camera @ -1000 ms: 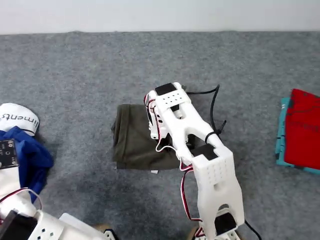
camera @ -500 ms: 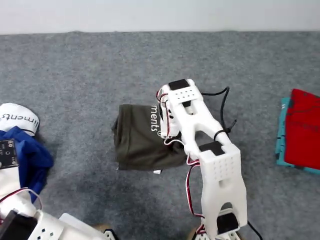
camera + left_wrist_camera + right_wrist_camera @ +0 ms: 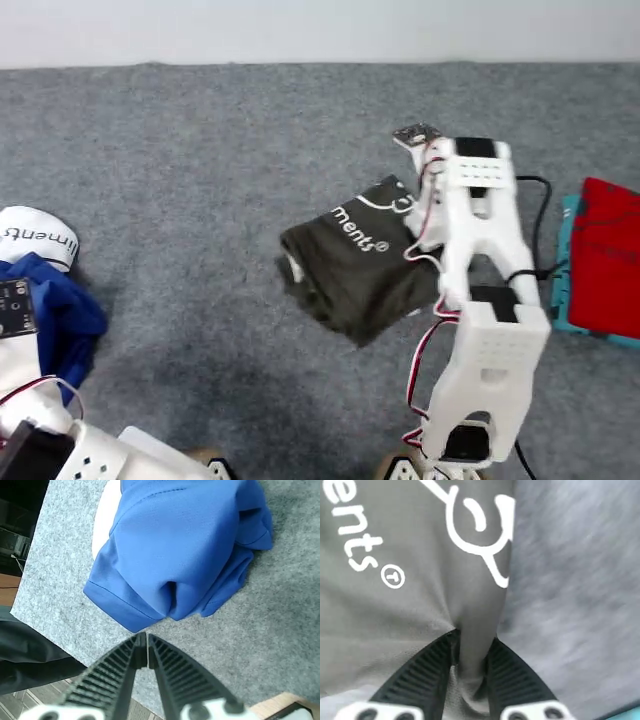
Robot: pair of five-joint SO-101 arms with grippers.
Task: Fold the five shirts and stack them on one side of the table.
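The right gripper [image 3: 472,641] pinches a fold of the dark olive folded shirt with white lettering [image 3: 355,265], its jaws closed tight on the cloth, over the grey felt table [image 3: 200,150]. The shirt trails from the grip towards the table's middle. In the high view its long axis slants from far right, at the gripper, to near left. The stack, a red folded shirt [image 3: 610,255] on a teal one [image 3: 563,275], lies near on the gripper's other, right side, and the right arm is much the nearer. The left gripper [image 3: 148,647], closed and empty, hangs by the crumpled blue shirt [image 3: 185,550] and a white shirt [image 3: 35,235] at the left edge.
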